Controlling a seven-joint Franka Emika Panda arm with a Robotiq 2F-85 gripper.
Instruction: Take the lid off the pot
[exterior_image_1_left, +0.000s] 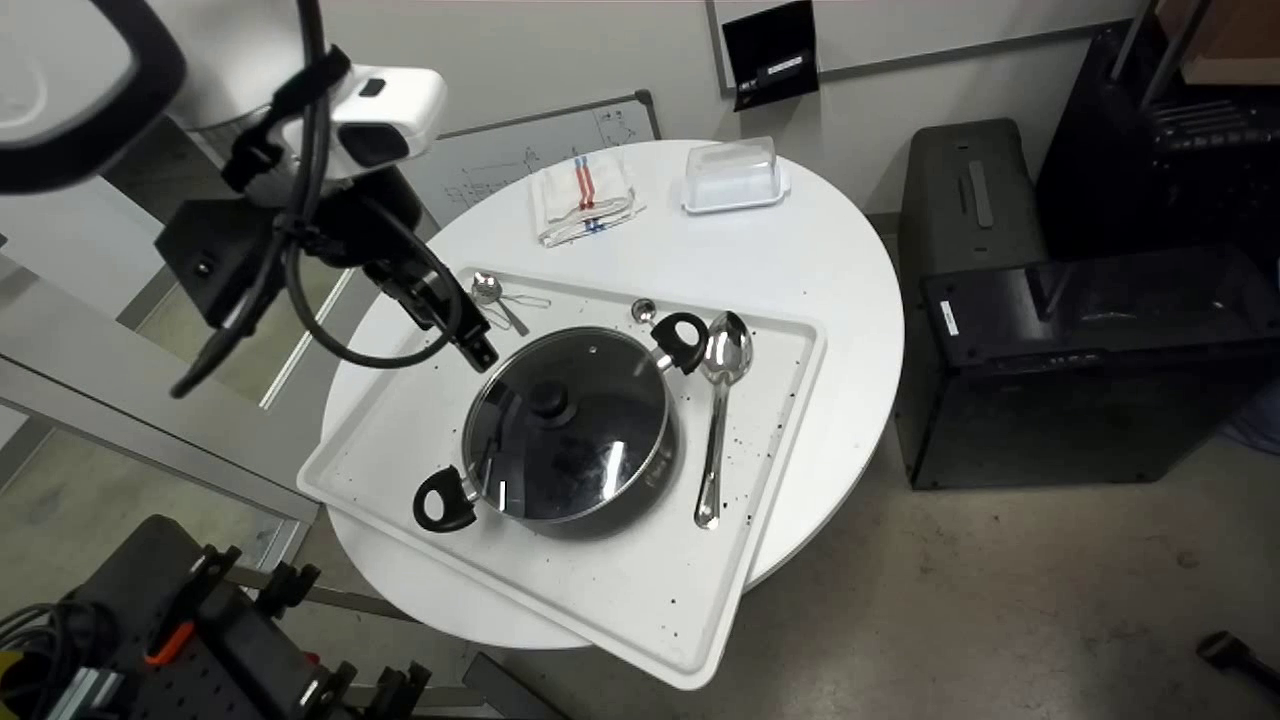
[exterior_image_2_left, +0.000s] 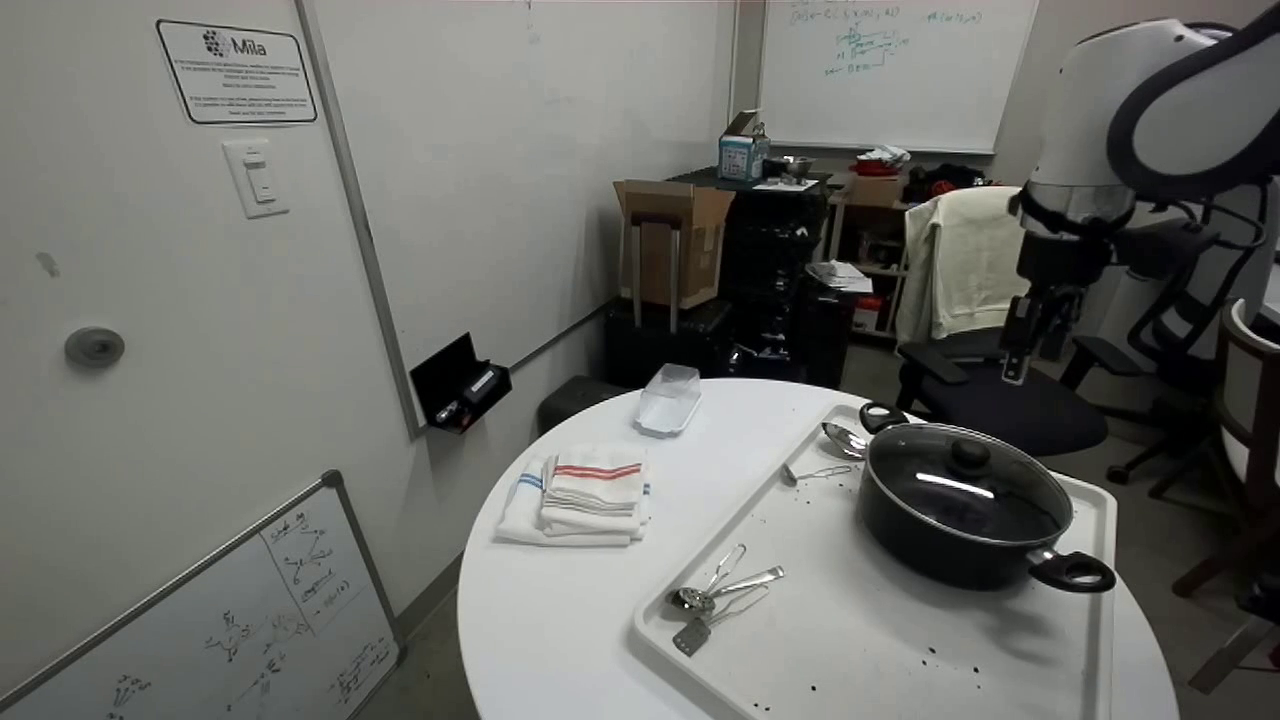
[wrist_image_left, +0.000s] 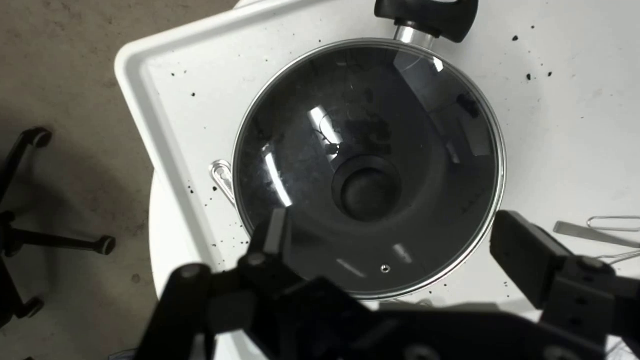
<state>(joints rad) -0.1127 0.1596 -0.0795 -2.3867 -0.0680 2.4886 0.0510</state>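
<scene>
The lid (exterior_image_1_left: 575, 435) is seated flat on the pot (exterior_image_2_left: 925, 550), covering it from edge to edge, so a straight lift should be enough to free it. The central knob (wrist_image_left: 367, 195) is set above the glass, presumably for grasping, since the weight would be balanced there. The pincer (wrist_image_left: 389, 217) is spread wide, its fingers (wrist_image_left: 525, 257) well apart with nothing gripped; such a gap is likely wanted so the knob can be straddled. In an exterior view the pincer (exterior_image_2_left: 1035, 362) is held above the lid, not touching it, so lowering and centring seem called for next. The pot is carried by a white tray (exterior_image_1_left: 630, 600) on the round worktop (exterior_image_1_left: 820, 260), and in an exterior view its loop handles (exterior_image_1_left: 460, 495) are turned to the near left and far right, away from the knob. There, the long spoon (exterior_image_1_left: 714, 440) is laid to the right of the pot and small utensils (exterior_image_1_left: 487, 288) to its far left, where the lift should not be hindered by them. Folded cloths (exterior_image_1_left: 590, 195) and a covered dish (exterior_image_1_left: 735, 175) are set at the worktop's far side, off the tray.
</scene>
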